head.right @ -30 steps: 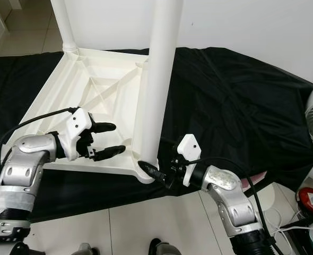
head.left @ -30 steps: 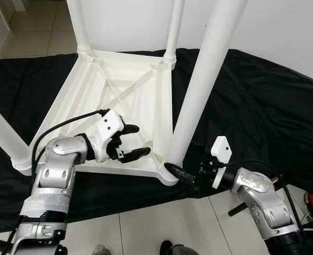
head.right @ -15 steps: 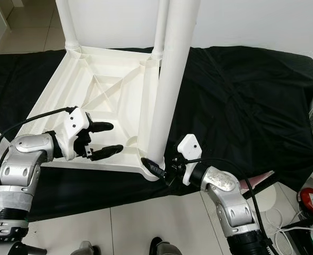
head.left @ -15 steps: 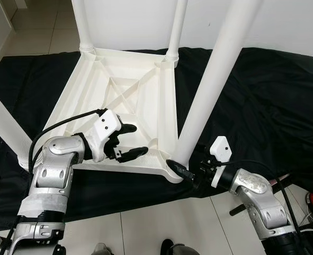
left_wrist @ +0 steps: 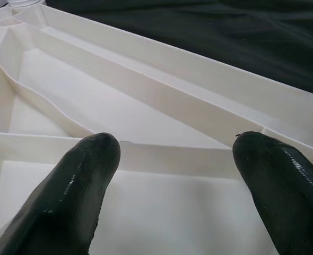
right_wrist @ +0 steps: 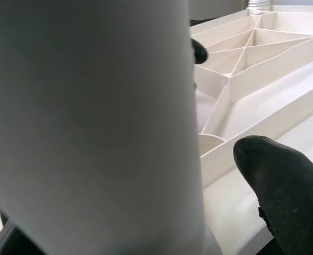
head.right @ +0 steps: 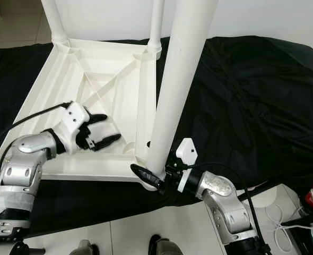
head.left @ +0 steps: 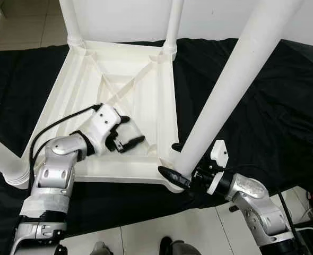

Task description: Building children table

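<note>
1. The white children's table lies upside down on a black cloth (head.left: 262,106) spread over a work table, its ribbed tabletop (head.left: 119,79) facing up and its legs pointing up toward the camera.
2. The relation that matters is at the near right corner. The near leg (head.left: 225,101) stands in its corner socket (head.left: 172,178), its long axis rising up and leaning slightly away to the right.
3. The right claw (head.left: 173,162) sits right at the base of that leg. Its fingers are spread, one on each side of the leg just above the socket; from the wrist view the leg sits between them, though I cannot tell whether they press on it.
4. The right arm is clearly the nearer one for this leg, which lies straight ahead of that claw.
5. The left claw (head.left: 129,132) hovers over the ribbed underside near the front edge, fingers apart and holding nothing, well to the left of the leg.
6. My guess is the leg is being seated or twisted home.
</note>
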